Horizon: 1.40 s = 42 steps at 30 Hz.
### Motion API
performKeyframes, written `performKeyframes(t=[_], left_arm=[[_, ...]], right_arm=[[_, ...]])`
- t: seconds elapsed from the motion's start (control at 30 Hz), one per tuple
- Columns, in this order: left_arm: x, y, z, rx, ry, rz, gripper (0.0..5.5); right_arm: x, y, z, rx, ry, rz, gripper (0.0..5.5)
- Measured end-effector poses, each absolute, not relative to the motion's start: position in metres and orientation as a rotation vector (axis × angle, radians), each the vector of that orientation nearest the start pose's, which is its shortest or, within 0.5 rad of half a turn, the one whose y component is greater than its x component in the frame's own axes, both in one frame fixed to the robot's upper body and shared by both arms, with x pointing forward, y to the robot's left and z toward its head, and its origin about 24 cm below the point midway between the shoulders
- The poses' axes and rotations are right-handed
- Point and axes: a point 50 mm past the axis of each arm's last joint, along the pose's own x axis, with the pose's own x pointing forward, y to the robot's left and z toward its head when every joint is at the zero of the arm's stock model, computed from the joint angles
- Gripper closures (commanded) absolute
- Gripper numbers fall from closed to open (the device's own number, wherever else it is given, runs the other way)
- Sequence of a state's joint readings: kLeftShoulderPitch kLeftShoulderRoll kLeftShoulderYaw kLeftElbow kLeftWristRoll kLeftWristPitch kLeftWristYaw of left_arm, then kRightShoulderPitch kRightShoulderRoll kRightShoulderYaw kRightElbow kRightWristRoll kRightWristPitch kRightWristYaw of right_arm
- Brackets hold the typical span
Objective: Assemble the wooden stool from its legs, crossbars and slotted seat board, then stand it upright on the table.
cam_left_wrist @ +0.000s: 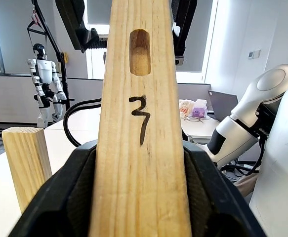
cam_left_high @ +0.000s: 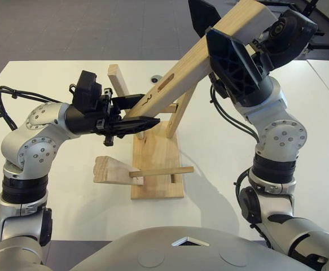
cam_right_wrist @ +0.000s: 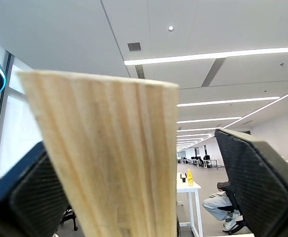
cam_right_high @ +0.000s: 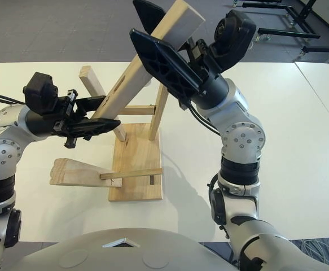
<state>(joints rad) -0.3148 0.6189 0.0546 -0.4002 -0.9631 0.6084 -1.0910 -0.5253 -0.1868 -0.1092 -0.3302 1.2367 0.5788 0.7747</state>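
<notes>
left gripper (cam_left_high: 147, 110) and right gripper (cam_left_high: 215, 28) clamp the leg (cam_left_high: 181, 70); we judge leg-fitting underway, next seating it in the board (cam_left_high: 153, 158).

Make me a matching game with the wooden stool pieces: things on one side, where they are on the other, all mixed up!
Things
1. leg marked 3
2. seat board
3. near leg
4. left gripper

Where or how
A. lying flat on the table
B. standing up from the board's left side, a crossbar stuck in it
C. shut on the lower part of the slanting leg
D. slanting upward, its top end in the right gripper

Pairs: 1-D, 2-A, 3-B, 4-C
</notes>
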Motion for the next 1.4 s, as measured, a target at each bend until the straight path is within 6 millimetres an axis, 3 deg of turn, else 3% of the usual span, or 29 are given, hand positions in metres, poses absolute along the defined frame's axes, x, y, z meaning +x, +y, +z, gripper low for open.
performKeyframes(t=[0.33,0.6,0.83,0.9,1.03,1.13,1.4], left_arm=[[0.228,0.153,0.193,-0.149,-0.091,-1.543,3.45],[0.229,0.154,0.192,-0.134,-0.078,-1.538,3.45],[0.243,0.157,0.182,-0.152,-0.052,-1.391,2.07],[0.244,0.158,0.179,-0.159,-0.045,-1.352,2.05],[0.238,0.183,0.173,-0.183,-0.041,-1.221,2.05],[0.225,0.212,0.176,-0.174,-0.06,-1.103,2.05],[0.2,0.248,0.215,-0.229,-0.187,-1.05,2.05]], right_arm=[[0.245,-0.111,0.235,0.711,-0.563,1.554,3.4],[0.246,-0.113,0.233,0.694,-0.566,1.561,3.43],[0.254,-0.125,0.231,0.705,-0.617,1.439,3.43],[0.258,-0.131,0.23,0.717,-0.623,1.398,3.43],[0.263,-0.162,0.232,0.659,-0.626,1.3,3.43],[0.256,-0.187,0.227,0.615,-0.549,1.284,3.43],[0.224,-0.208,0.181,0.675,-0.326,1.28,3.43]])
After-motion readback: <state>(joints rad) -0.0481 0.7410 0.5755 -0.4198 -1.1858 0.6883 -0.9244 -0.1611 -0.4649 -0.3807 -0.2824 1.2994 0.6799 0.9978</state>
